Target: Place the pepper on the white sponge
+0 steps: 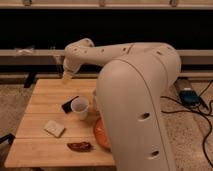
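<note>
The dark red-brown pepper (80,146) lies on the wooden table (40,107) near its front edge, left of the orange plate (100,135). The white sponge (54,128) lies flat on the table, up and left of the pepper, apart from it. My gripper (66,76) hangs over the table's far edge, well away from both, at the end of the white arm that bends across the view.
A white cup (80,108) stands mid-table with a flat black object (69,103) just behind it. The arm's big white body (140,100) hides the table's right part and most of the orange plate. Cables and a blue box (189,96) lie on the floor at right.
</note>
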### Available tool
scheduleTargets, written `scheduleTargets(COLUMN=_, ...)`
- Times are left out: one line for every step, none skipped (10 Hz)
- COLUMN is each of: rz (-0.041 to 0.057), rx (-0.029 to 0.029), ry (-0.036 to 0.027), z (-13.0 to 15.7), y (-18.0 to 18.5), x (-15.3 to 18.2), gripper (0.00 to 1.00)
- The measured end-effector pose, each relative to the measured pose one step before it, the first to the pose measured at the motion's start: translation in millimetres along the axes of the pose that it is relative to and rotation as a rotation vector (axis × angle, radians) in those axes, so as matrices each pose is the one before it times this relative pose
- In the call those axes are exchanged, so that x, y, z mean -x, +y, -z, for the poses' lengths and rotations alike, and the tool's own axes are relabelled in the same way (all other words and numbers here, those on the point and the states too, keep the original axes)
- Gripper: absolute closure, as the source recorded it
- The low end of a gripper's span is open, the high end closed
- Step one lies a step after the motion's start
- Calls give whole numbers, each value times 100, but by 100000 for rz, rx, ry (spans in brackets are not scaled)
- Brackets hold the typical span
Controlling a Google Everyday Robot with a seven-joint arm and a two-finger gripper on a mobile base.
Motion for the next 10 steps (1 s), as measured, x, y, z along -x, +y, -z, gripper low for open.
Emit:
scheduleTargets(rz=6, rx=-2, ry=4, z=-1, y=-1, x=-3, gripper=20)
scheduleTargets(rz=-5, rx=1, ry=-4, z=0, y=0, x=2, gripper=20)
scheduleTargets(rz=4, rx=-2, ry=2, z=2, y=0, x=1, gripper=20)
scheduleTargets(rz=-4, rx=3, ry=-3, z=-2, y=2, x=1, gripper=20)
scheduleTargets(rz=1, rx=-2, ry=2, z=0, y=-1, x=-2, gripper=20)
scheduleTargets(rz=-17, rx=6, ry=-25, z=9, y=-6, x=2, gripper=20)
scheduleTargets(rz=800, rx=79, ry=-166, z=80, y=66, x=26, gripper=20)
scheduleTargets(rz=1468, rx=30, ry=-314, z=382, y=272, x=282, gripper=20)
scheduleTargets(rz=2207, rx=170, ry=-1028, z=697, y=1153, x=711, gripper=20)
scheduleTargets(rz=1350, rx=5, ry=-696, z=646, y=1187, x=609, gripper=20)
